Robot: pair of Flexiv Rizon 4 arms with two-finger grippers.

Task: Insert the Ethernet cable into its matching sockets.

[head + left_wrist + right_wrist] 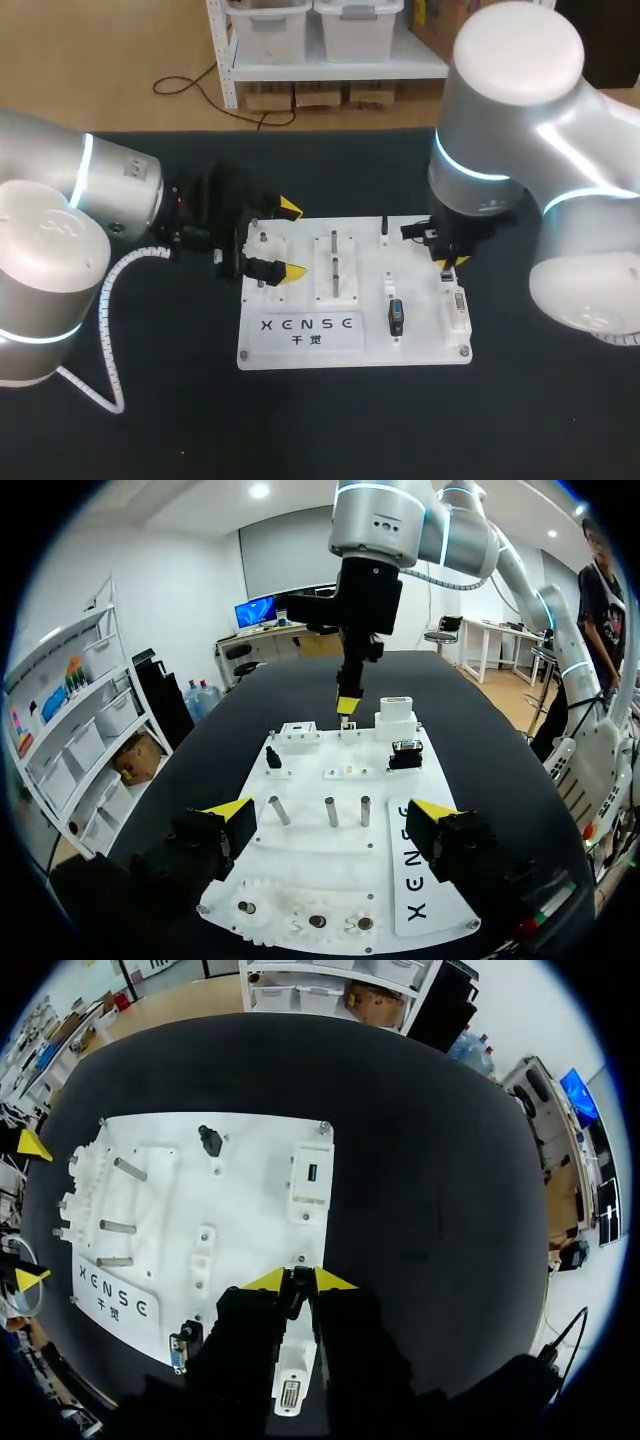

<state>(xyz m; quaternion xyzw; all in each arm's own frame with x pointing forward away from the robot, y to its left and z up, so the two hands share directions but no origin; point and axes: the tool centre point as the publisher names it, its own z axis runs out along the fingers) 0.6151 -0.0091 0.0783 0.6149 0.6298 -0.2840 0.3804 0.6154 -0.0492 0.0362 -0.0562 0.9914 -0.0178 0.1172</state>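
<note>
Small dark Ethernet plug (298, 1295) pinched between tips of right claw (300, 1280), hanging just above right edge of white socket board (300, 335), probably lined up for insertion. Left claw (292, 240) spread open astride board's left end, perhaps for bracing. One board, three upright pegs (330, 812), two claws, black desk (150, 420).

- Head view: the white board (365, 300) is overlooked from high behind.
- Left wrist: it is faced low, lengthwise.
- Right wrist: it is seen closely from above.

Left end effector (292, 240) at left edge of board (420, 342), right end effector (448, 263) above right edge
</note>
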